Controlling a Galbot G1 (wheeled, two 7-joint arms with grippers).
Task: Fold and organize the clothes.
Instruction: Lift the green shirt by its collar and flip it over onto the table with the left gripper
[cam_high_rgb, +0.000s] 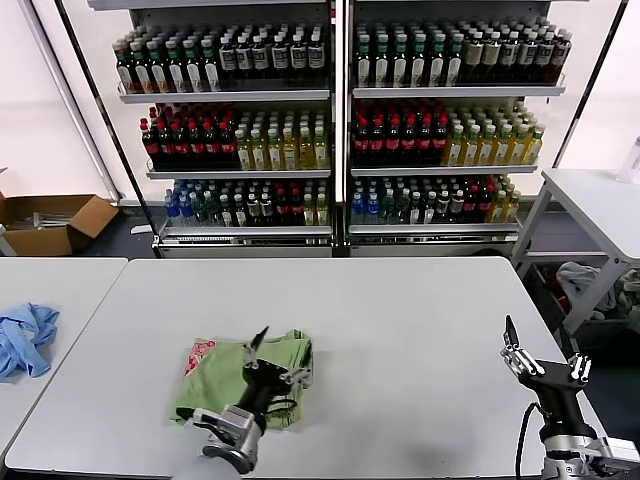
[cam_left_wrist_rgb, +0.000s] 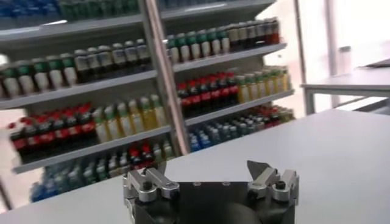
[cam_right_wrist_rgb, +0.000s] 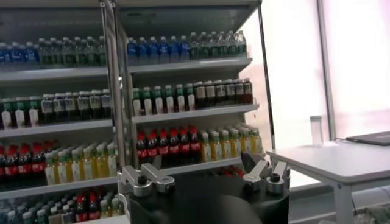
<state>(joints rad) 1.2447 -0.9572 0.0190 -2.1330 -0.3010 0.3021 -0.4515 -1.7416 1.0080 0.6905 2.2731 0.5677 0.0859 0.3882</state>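
Shirt (cam_high_rgb: 240, 375): light green, folded into a compact bundle, lying on the near left part of the white tabletop (cam_high_rgb: 400, 330); red-and-white checkered patch showing at its far left corner.
Fold state: looks finished, though edges appear loose and slightly uneven on the right side.
Left end effector (cam_high_rgb: 279, 357): poised over the right half of the bundle, fingers spread wide, nothing held; left wrist view shows both fingers apart with only tabletop and shelves beyond.
Right end effector (cam_high_rgb: 545, 352): parked at the near right edge of the tabletop, well apart from the shirt, fingers spread, holding nothing.
Blue garment (cam_high_rgb: 25, 340): crumpled on the neighbouring tabletop to the left, well apart from the shirt.
Backdrop: shelves of bottles (cam_high_rgb: 330, 120) behind the tabletop; cardboard box (cam_high_rgb: 55, 222) on the floor at far left.
Risk, snagging: fingertips well above the cloth, so a lift is unlikely to catch a layer and pull the fold open.
Risk, spring-back: unpinned top layer may relax and unfold.
Risk, shifting: sideways retreat is unlikely to drag the bundle.
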